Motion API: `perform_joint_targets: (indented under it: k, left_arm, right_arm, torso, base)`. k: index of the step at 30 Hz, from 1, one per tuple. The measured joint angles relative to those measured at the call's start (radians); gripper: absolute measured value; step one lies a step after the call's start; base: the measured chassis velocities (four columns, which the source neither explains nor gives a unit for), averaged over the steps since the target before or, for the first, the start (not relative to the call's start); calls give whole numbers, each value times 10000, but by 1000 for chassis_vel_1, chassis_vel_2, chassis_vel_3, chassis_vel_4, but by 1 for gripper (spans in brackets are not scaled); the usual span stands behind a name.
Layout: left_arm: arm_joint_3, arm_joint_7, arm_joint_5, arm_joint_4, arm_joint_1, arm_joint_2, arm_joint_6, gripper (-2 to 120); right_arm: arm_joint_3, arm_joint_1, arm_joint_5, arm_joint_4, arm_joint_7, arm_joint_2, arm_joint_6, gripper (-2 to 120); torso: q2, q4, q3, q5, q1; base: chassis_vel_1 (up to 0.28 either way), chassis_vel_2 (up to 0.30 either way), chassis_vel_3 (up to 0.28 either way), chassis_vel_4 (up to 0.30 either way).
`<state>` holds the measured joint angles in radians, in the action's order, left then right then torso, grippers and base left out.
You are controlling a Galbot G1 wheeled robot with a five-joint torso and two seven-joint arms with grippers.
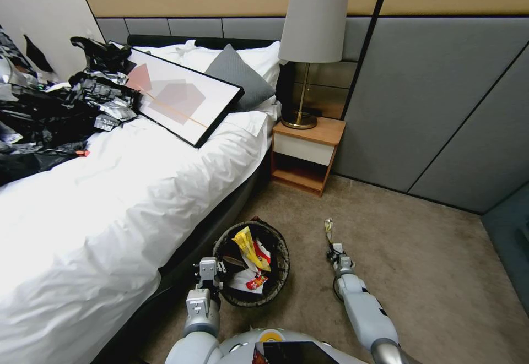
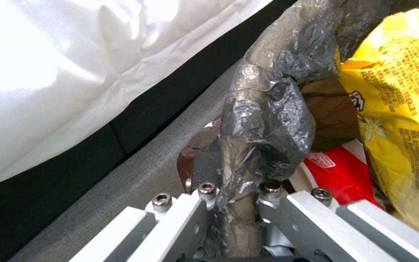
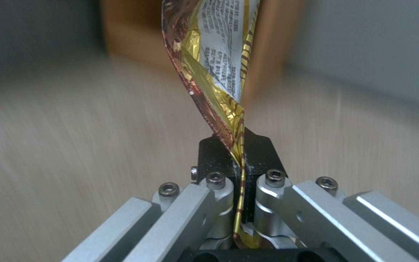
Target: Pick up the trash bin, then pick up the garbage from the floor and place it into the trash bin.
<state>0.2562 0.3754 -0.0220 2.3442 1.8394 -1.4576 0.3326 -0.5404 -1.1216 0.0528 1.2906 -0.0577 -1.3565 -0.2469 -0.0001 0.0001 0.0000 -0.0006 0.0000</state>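
Two grips | left gripper (image 1: 211, 269) pinched on bin (image 1: 252, 263) rim beside bed | right gripper (image 1: 333, 250) clamped on wrapper (image 1: 329, 227) — carry over bin mouth, release low — keep bin level

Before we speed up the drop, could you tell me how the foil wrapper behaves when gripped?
The foil wrapper, pinched in the right hand, twists and stands unsupported, so it is probably light and semi-stiff. Its glossy surface may slip.
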Motion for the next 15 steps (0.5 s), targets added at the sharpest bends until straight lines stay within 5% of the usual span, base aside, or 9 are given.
perform_joint_targets:
  k: [8,15]
  left_arm:
    - [-140,-18,-32,27,-25,4,33,0]
    - [-252,-36,-93,-26,-28,7,42,0]
  right_arm:
    - [390,-1601,177,4591,-1308,-27,-976,0]
    - [1099,-2254,805,6576,-3359,116,-1737,0]
  torso:
    - [1,1,-1,1,0]
    - [1,-2,0,2,0]
  base:
    - [0,0,0,0]
    - [0,0,0,0]
